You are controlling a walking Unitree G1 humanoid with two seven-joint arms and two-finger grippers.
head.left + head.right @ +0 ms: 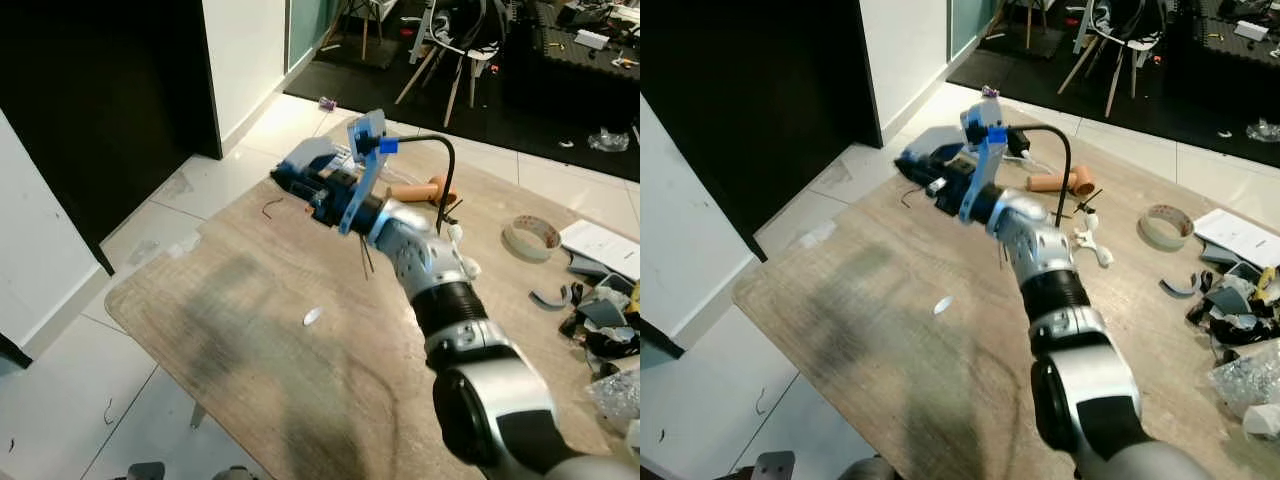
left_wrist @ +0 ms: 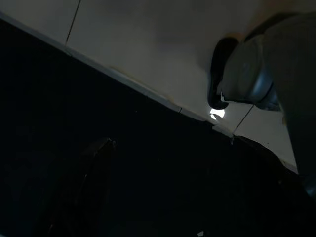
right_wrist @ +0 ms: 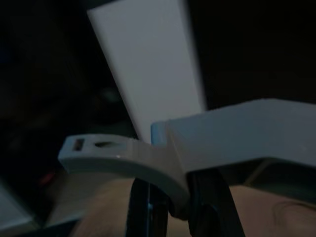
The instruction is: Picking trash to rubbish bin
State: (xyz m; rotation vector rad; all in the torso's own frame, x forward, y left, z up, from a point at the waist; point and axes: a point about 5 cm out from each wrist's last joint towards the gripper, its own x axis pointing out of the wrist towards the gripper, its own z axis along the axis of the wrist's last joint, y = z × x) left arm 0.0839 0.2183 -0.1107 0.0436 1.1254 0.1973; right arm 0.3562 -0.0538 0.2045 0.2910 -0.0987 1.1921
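One tape roll (image 1: pixel 531 238), one orange tube (image 1: pixel 420 190), one white scrap (image 1: pixel 313 316) on one table (image 1: pixel 250 340). Right gripper (image 1: pixel 290 175) raised over the table, clamped on a grey-white plastic piece (image 3: pixel 148 158). Scrap well apart from it, nearer the robot. Trash heap (image 1: pixel 600 320) at far right.

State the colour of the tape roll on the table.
Beige tape roll; left eye view shows it best.
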